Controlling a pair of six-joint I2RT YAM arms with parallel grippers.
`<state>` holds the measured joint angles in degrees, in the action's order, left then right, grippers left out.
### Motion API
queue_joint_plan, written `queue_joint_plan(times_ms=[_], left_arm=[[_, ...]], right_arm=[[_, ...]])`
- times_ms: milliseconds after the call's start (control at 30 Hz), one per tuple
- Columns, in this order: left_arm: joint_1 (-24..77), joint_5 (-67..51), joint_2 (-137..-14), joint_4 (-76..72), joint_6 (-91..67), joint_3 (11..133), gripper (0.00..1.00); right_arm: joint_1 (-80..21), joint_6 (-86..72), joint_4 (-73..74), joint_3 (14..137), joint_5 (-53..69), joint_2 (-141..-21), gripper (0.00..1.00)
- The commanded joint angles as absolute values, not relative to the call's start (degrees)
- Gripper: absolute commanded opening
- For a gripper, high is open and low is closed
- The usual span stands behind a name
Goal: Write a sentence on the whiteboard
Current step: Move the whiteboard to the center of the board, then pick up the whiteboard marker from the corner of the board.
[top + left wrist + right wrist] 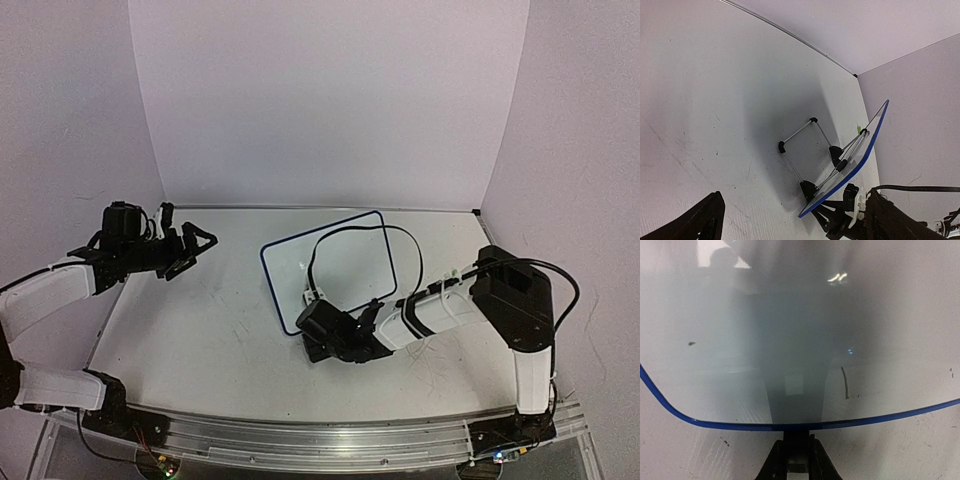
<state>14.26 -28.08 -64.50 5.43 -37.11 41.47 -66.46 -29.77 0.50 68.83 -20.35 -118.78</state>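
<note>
The whiteboard (345,270) stands tilted on a wire stand mid-table, blue-framed. The left wrist view shows its back, stand and black feet (845,165). The right wrist view shows its face (800,340) close up. No green sentence shows on it, only a short dark stroke (844,383). My right gripper (322,322) sits at the board's lower left edge. Its fingers (777,462) are close together on a dark piece right under the blue rim. My left gripper (196,246) is open and empty, well left of the board, pointing at it.
A black cable (350,232) from the right arm loops over the board. White walls close in the table at the back and sides. A small green bit (858,129) shows at the board's top edge from behind.
</note>
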Motion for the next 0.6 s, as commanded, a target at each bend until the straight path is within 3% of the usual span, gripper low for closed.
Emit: queue_joint_plan(times_ms=[0,100,267,467,567], left_arm=[[14.5,-26.2,-62.8,4.8,-37.0,43.6,0.99],[14.5,-25.8,-63.0,5.1,-36.9,43.9,0.99],[14.5,-25.5,-63.2,5.5,-36.7,44.4,0.99],[14.5,-24.6,-64.7,5.6,-35.8,47.3,0.99],[14.5,-24.5,-65.7,5.5,-34.2,49.3,0.99]], right_arm=[[-67.5,-33.9,-2.3,71.6,-17.5,-119.3,0.13],[-67.5,-35.1,-1.8,71.1,-17.7,-118.3,0.2],[-67.5,-34.0,-0.3,66.1,-20.1,-110.6,0.64],[-65.3,-31.6,5.9,56.0,-26.4,-92.5,0.8],[-58.1,-30.7,8.4,52.9,-25.6,-84.6,0.89]])
